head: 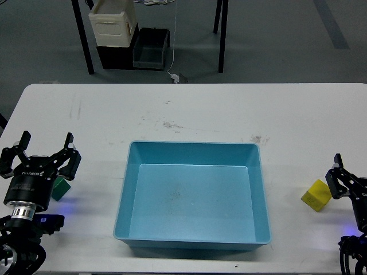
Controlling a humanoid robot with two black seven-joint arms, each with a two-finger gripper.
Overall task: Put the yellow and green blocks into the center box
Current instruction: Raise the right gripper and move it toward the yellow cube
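The light-blue center box (124, 195) sits empty in the middle of the white table. A dark green block (61, 188) lies on the table left of the box, partly hidden under the right side of my left gripper (47, 140), whose two fingers stand wide apart and hold nothing. The yellow block (316, 195) rests on the table right of the box. My right gripper (343, 179) is just to the right of the yellow block, cut off by the frame edge, so its fingers cannot be told apart.
Beyond the table's far edge, on the floor, stand a cream bin (113, 23) and a black crate (150, 47) between dark table legs (84, 40). A white cable (174, 63) hangs down to the floor there.
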